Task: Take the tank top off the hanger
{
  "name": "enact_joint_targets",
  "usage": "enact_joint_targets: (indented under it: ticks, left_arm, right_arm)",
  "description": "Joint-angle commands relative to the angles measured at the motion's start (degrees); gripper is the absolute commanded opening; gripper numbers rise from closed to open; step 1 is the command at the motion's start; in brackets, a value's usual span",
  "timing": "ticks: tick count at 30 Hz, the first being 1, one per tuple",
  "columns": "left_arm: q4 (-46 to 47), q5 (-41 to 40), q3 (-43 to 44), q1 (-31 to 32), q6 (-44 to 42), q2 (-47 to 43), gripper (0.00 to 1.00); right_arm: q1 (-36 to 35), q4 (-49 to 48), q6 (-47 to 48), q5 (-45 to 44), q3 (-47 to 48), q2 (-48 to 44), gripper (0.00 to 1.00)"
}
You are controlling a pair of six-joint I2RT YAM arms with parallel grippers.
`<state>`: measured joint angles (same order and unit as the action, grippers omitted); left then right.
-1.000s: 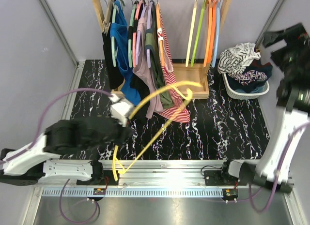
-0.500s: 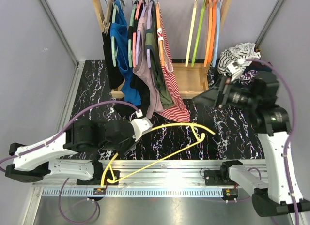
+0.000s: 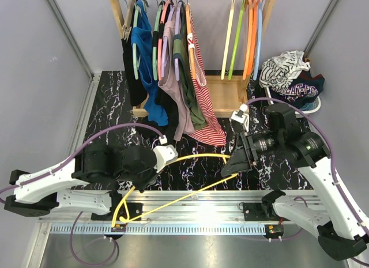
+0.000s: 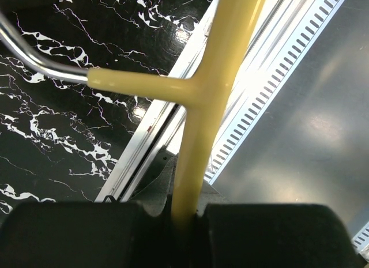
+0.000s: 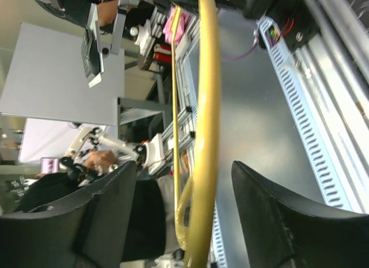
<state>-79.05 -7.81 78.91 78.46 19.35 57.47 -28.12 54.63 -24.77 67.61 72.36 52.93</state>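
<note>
While the left gripper (image 3: 165, 157) stayed clamped on the bare yellow hanger (image 3: 199, 156) before the rack (image 3: 118, 14), the right gripper (image 5: 199, 181) had swung back from the basket (image 3: 288, 113) right of the rack, jaws apart astride the hanger, so the tank top probably lay in that basket.

Yellow hanger (image 4: 193, 147), black white-veined table (image 3: 109, 101), red-striped top (image 3: 210, 115), blue shirt (image 3: 143, 43)
</note>
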Motion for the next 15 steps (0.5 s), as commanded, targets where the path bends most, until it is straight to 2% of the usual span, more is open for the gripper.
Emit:
enact_joint_targets:
  ticks: [1, 2, 3, 4, 6, 7, 9, 11, 12, 13, 14, 15]
  left_arm:
    - [-0.59, -0.45, 0.98, 0.73, -0.63, -0.43, 0.00]
    - [-0.50, -0.36, 0.98, 0.82, -0.81, 0.35, 0.00]
    - [-0.32, -0.19, 1.33, 1.08, -1.16, 0.79, 0.00]
    - [-0.15, -0.18, 1.68, 1.87, -1.42, 1.15, 0.00]
    - [0.03, -0.36, 2.73, 2.75, -1.60, 2.64, 0.00]
    - [0.21, -0.53, 2.91, 3.45, -1.77, 2.99, 0.00]
    - [0.38, -1.23, 3.00, 3.63, -2.04, 3.43, 0.00]
    - [0.39, -2.81, 2.74, 3.72, -1.78, 3.35, 0.00]
    - [-0.23, -7.08, 2.82, 3.64, -0.21, 3.35, 0.14]
    - [-1.54, -9.30, 2.82, 3.63, 0.59, 3.35, 0.35]
    - [-2.16, -11.41, 3.00, 3.63, 1.55, 3.35, 0.78]
    - [-2.95, -16.74, 3.17, 3.63, 4.35, 3.26, 0.99]
  right_arm:
    - [-2.11, 3.12, 2.02, 2.60, -2.65, 0.42, 0.72]
    - [-2.29, 3.11, 2.10, 2.61, -3.10, 0.68, 0.66]
    - [-2.55, 3.46, 2.36, 2.26, -3.45, 1.12, 0.54]
    - [-2.55, 3.38, 2.36, 1.91, -3.63, 1.21, 0.49]
    - [-2.55, 3.55, 2.80, 1.30, -3.54, 1.83, 0.32]
    - [-2.55, 3.99, 3.15, 0.42, -3.45, 2.00, 0.15]
    - [-2.64, 4.60, 3.59, -0.63, -3.19, 2.09, 0.00]
    - [-2.64, 5.22, 4.21, -0.99, -3.01, 2.09, 0.00]
    - [-2.64, 5.57, 4.56, -1.25, -2.14, 1.74, 0.00]
    - [-2.64, 6.36, 5.43, -2.13, -1.61, 1.48, 0.00]
    - [-2.64, 7.15, 6.05, -3.27, -0.82, 1.13, 0.00]
    - [-2.64, 8.20, 6.92, -4.67, 1.19, 1.04, 0.00]
